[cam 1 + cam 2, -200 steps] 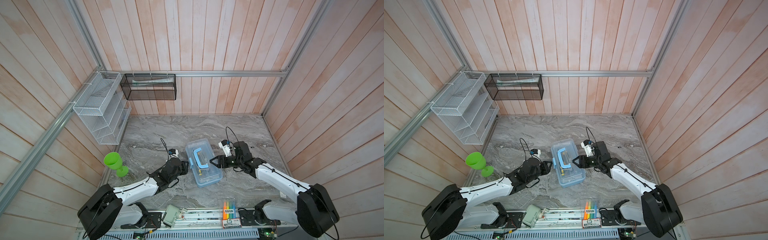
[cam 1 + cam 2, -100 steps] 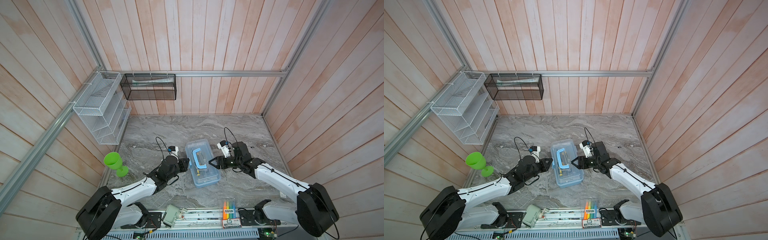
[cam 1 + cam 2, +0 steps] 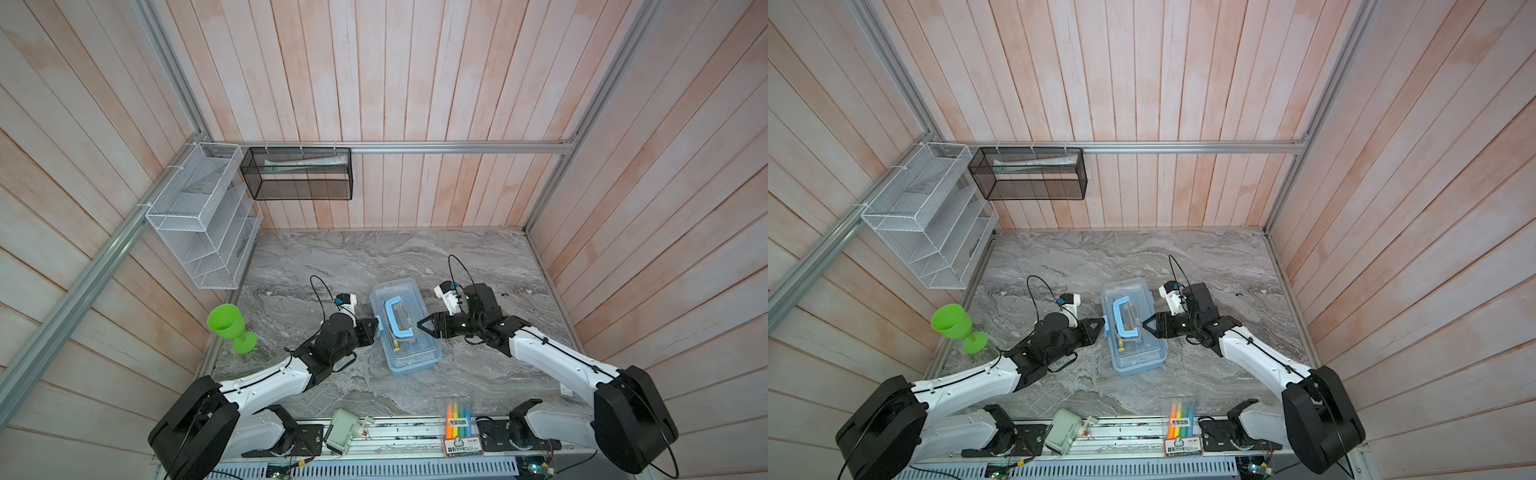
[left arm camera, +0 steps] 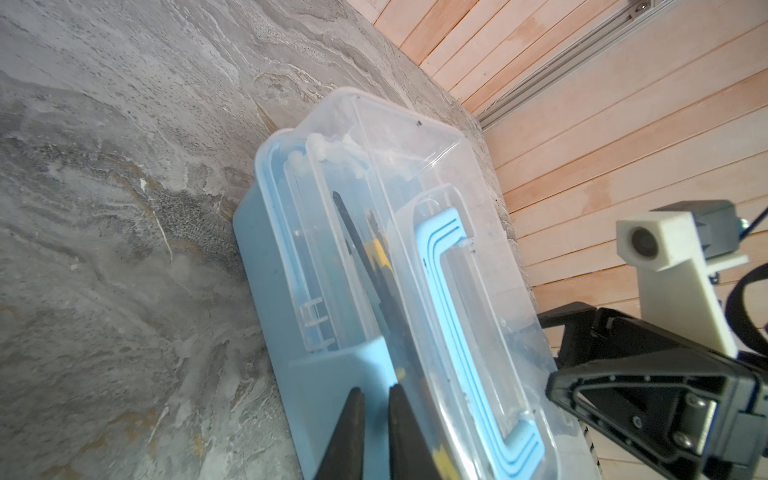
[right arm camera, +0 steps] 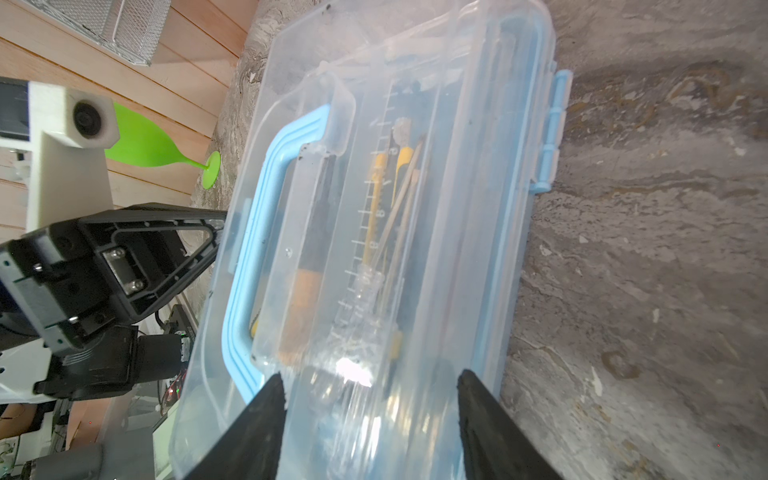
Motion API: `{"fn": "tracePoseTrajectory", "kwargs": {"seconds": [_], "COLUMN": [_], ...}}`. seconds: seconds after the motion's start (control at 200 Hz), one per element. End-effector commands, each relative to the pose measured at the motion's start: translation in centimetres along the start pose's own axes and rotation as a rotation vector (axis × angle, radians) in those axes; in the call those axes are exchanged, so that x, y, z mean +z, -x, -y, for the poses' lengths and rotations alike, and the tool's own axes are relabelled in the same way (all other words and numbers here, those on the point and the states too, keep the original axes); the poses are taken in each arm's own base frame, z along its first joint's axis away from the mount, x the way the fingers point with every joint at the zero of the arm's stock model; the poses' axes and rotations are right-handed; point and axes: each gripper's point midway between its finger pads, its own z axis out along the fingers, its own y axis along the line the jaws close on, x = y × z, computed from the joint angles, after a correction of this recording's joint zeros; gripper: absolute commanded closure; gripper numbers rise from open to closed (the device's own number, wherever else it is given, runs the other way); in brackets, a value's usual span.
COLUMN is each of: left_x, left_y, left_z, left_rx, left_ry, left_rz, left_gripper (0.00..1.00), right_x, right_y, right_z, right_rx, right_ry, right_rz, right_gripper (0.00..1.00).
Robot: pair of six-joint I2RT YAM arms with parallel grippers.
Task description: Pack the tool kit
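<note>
On grey marble table point(image 3: 478, 266) we see light, slippery plastic case point(image 3: 405, 328); left claw point(image 4: 374, 399) nearly closed at its latch point(image 4: 345, 374), right claw point(image 5: 370, 395) wide open against the lid.

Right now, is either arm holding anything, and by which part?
Cannot tell for the left gripper: its nearly shut jaws sit at the side latch, pinching or just pressing. The right gripper spreads over the clear lid, gripping nothing.

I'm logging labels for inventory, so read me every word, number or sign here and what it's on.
"套装勿拆", probably: yellow tag on the highlighter pack.
White label below that tag: too small to read.
Scale inside the tool kit case: digits blurred.
</note>
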Motion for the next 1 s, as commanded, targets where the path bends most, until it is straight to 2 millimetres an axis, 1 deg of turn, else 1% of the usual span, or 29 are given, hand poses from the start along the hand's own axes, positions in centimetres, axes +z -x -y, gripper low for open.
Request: {"fn": "tracePoseTrajectory", "kwargs": {"seconds": [0.0, 0.08, 0.15, 0.19, 0.415, 0.62, 0.995], "left_x": [-0.17, -0.21, -0.24, -0.29, -0.36, -0.14, 0.14], "left_y": [-1.47, -1.63, -1.89, -2.0, -2.07, -1.88, -2.35], "left_z": [-0.52, -0.42, -0.41, -0.61, -0.54, -0.15, -0.44], "left_rx": [0.03, 0.036, 0.046, 0.049, 0.067, 0.066, 0.056], "left_ry": [0.015, 0.008, 0.006, 0.014, 0.01, -0.003, -0.004], "left_rz": [-0.064, -0.074, -0.086, -0.091, -0.097, -0.092, -0.105], "left_gripper": [0.85, 0.84, 0.76, 0.76, 0.76, 0.8, 0.83], "right_x": [0.39, 0.4, 0.39, 0.4, 0.1, 0.12, -0.06], "right_y": [-1.85, -1.95, -2.0, -2.08, -2.21, -2.37, -2.63], "right_z": [-0.09, 0.06, 0.24, 0.3, 0.36, 0.34, 0.47], "right_rx": [0.02, 0.023, 0.026, 0.027, 0.024, 0.028, 0.029], "right_ry": [-0.002, -0.008, -0.016, -0.021, -0.033, -0.028, -0.035], "right_rz": [-0.071, -0.072, -0.072, -0.075, -0.076, -0.073, -0.072], "right_gripper": [0.38, 0.38, 0.38, 0.38, 0.38, 0.38, 0.38]}}
